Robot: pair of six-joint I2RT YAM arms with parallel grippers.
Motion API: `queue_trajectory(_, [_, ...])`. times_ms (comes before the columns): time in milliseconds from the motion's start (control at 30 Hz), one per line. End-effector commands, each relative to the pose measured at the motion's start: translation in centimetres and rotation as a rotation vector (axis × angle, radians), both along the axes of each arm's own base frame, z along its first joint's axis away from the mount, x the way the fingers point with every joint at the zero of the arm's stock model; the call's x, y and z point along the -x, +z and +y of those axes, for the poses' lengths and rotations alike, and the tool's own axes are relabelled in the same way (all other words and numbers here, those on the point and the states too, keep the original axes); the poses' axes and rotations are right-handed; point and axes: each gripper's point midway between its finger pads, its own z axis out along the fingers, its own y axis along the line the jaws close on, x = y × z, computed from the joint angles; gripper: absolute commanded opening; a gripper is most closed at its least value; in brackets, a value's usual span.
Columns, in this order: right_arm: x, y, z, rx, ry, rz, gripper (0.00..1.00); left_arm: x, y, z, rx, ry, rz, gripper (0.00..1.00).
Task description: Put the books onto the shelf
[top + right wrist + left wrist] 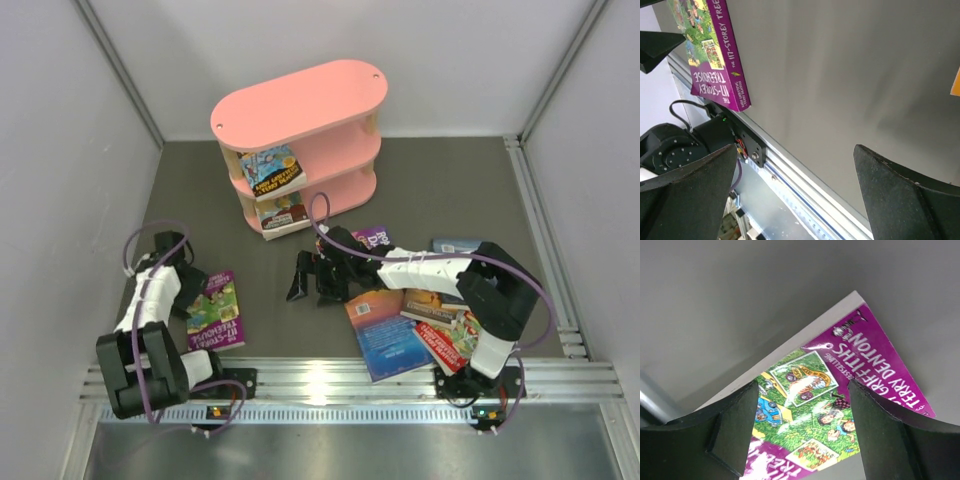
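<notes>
Left wrist view: hovering the left pincer (802, 412) just above the purple book (840, 385), holding the jaws well apart and gripping nothing. Lying flat on the table (450, 190) beside the left arm, well apart from the shelf (300, 90). Probably handling as thick and fairly stiff, with a glossy cover slipping easily; judging the stiffer spine edge the best place for pinching, once tipped off the table. Spreading the right pincer (312, 285) fully, also carrying nothing.
</notes>
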Motion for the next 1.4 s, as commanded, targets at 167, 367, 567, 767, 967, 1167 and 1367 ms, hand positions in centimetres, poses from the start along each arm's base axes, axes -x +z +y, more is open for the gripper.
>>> queue_trajectory(167, [-1.1, -0.4, 0.5, -0.091, -0.042, 0.002, 1.0, -2.4, -4.2, -12.8, 0.433, 0.027, -0.182, 0.76])
queue_trajectory(367, [-1.5, -1.1, 0.7, -0.108, -0.059, 0.003, 1.0, -5.2, -1.6, -17.2, 0.578, -0.003, -0.285, 0.76])
queue_trajectory(567, [-2.0, -1.4, 1.2, -0.123, -0.077, 0.001, 1.0, -6.6, 1.4, -21.8, 0.693, -0.098, -0.331, 0.77])
queue_trajectory(767, [-2.0, -1.9, 0.8, -0.125, -0.099, 0.009, 1.0, -6.3, 3.3, -23.7, 0.741, -0.114, -0.348, 0.76])
queue_trajectory(967, [-2.4, -1.6, 1.4, -0.169, -0.152, 0.025, 1.0, -6.9, 5.9, -19.0, 0.482, -0.209, -0.347, 0.76])
queue_trajectory(1167, [-3.2, -1.6, 1.6, -0.17, -0.22, 0.029, 1.0, -8.0, 10.1, -13.5, 0.27, -0.364, -0.35, 0.76])
queue_trajectory(1367, [-2.8, -2.8, 2.2, -0.117, -0.263, 0.059, 1.0, -7.3, 8.2, -8.7, 0.075, -0.453, -0.237, 0.78])
